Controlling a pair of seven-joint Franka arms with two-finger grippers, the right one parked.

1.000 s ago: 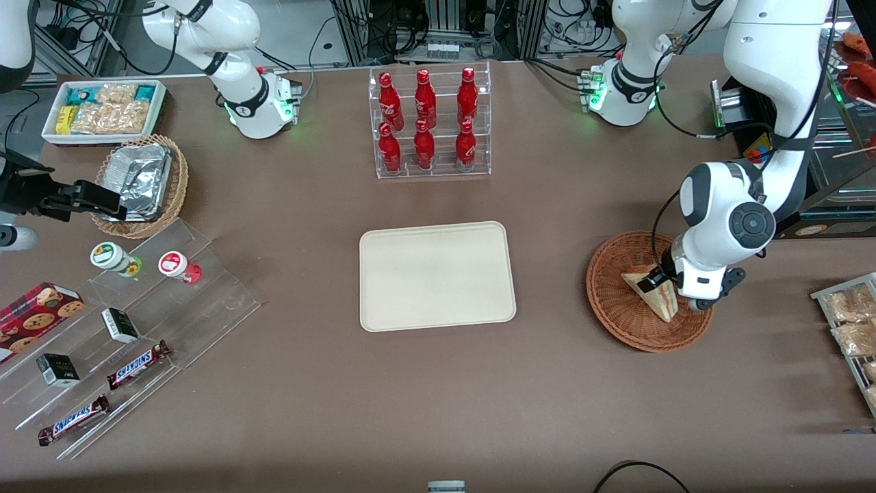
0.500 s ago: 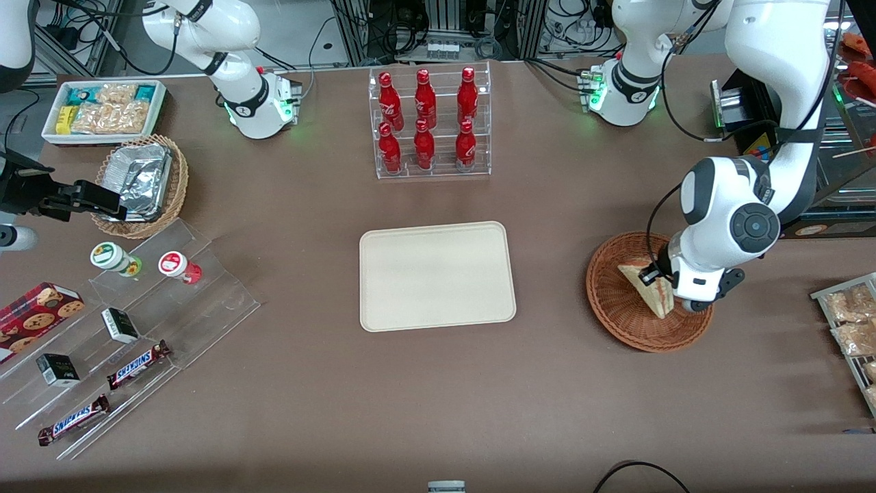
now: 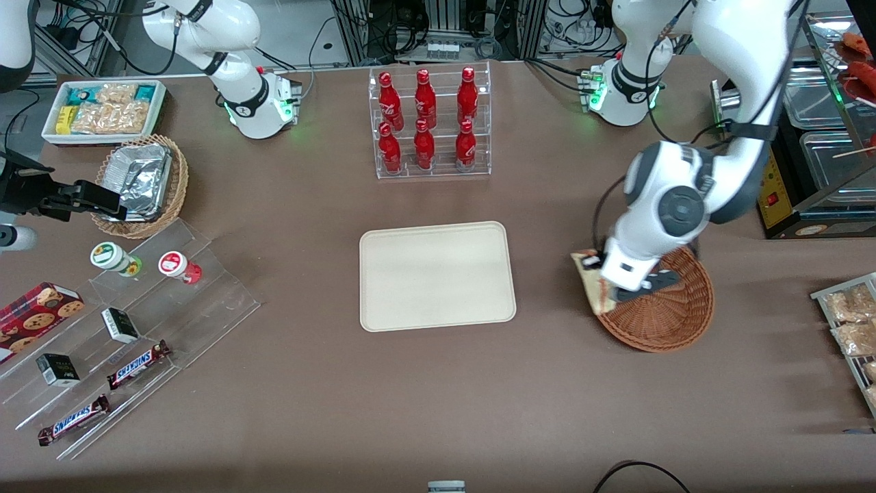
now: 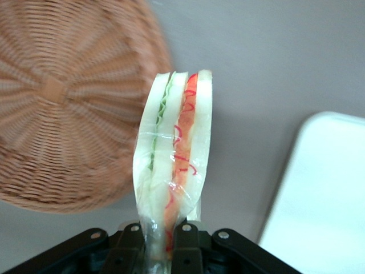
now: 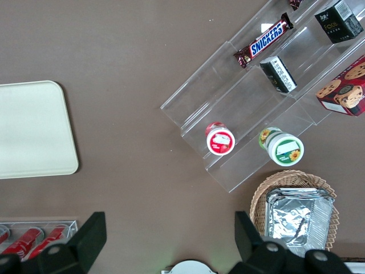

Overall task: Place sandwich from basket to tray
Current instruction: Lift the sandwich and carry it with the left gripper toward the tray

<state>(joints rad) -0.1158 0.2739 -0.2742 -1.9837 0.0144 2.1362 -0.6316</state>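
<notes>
Your left arm's hand (image 3: 603,279) is clamped on the small triangular wedge sandwich (image 4: 174,149) of pale bread with red, white and green filling (wrapped in clear film), fingers (image 4: 183,242) pinching its lower end. It hangs above the rim of the round reddish-brown woven wicker basket (image 3: 674,311), at the edge nearest the flat cream-beige rectangular tray (image 3: 436,275). The tray lies on the brown table (image 3: 438,397), apart from the basket.
</notes>
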